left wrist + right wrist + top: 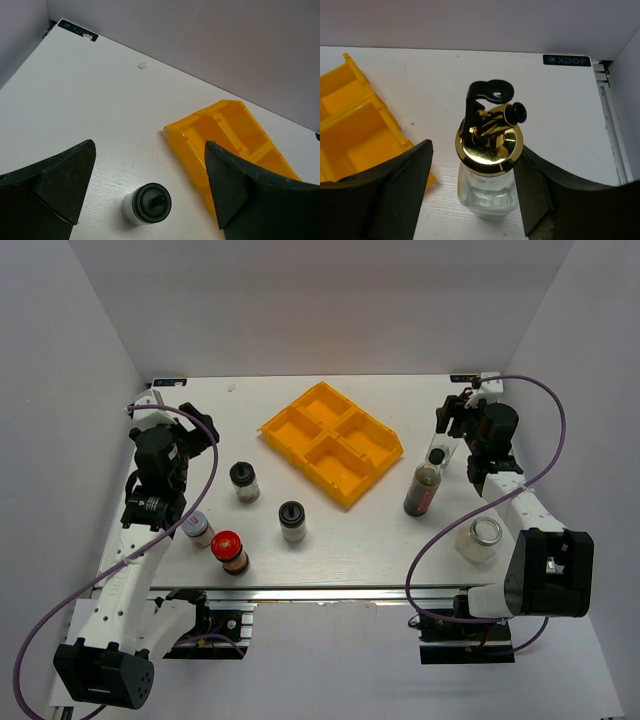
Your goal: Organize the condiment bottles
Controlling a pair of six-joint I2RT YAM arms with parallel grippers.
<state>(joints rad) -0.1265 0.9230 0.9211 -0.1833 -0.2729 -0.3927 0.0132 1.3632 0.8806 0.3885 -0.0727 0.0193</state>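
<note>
Bright, even overhead light w/ soft faint shadows; slight blur at wrist views' near edge; glint on gold-spouted bottle (489, 150).

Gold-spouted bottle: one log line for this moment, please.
right gripper: open, straddling gold-spouted bottle | left gripper: open, empty | yellow tray: empty

yellow tray (365, 135) partly beyond frame edge
</note>
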